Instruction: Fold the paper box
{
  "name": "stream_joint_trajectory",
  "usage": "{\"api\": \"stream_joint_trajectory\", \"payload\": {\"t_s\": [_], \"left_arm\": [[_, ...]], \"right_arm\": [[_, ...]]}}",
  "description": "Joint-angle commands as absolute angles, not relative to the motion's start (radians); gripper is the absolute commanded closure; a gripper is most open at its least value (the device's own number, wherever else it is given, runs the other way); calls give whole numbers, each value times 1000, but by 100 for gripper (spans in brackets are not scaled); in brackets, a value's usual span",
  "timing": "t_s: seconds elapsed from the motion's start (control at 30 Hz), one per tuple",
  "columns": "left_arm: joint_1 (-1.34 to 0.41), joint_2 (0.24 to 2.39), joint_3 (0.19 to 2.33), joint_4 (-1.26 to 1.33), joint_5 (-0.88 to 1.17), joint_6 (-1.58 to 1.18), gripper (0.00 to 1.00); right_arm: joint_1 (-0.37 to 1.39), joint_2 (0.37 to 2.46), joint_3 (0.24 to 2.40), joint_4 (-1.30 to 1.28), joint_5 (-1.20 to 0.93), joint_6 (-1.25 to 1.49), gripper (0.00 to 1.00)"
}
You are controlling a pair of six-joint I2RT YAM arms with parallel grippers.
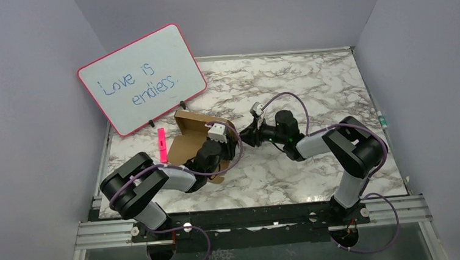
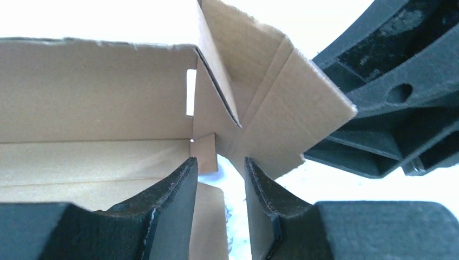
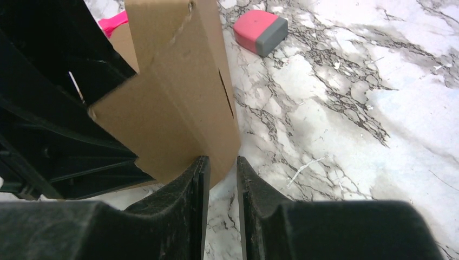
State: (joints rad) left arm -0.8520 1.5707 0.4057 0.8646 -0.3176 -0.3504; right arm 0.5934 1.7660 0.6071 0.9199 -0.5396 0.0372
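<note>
Left hand (image 2: 221, 172) beside paper box (image 1: 188, 137) on marbled table (image 1: 310, 87), lilac walls (image 1: 23, 89).

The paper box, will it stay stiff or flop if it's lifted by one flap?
Probably light: the paper box is thin corrugated card. Panels look stiff, but it would likely hinge at its creases. Its upright flaps may swing when pushed.

Marble table (image 1: 315, 161): paper box (image 1: 185, 142) sits left, pink marker (image 1: 162, 144) just left of it, whiteboard (image 1: 141, 78) propped far left, eraser (image 3: 260, 32) near the box.
</note>
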Motion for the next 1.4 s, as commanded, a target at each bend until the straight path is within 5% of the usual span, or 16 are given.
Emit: {"api": "stream_joint_trajectory", "payload": {"t_s": [0.0,0.4,0.93,1.37], "left_arm": [[-854,1499,370,781,-325,-415,61],[-855,1398,310,613,-340,-516,68],[-872,1535,347,578,-260,-547,83],[-941,1578,383,580,-264,-556,83]], "right_arm": [[594,1784,637,956,-586,38,70],[595,1812,653,965,-634,56,68],[615,1840,667,980,-647,95,61],[617,1821,661,999,-609,146,59]]}}
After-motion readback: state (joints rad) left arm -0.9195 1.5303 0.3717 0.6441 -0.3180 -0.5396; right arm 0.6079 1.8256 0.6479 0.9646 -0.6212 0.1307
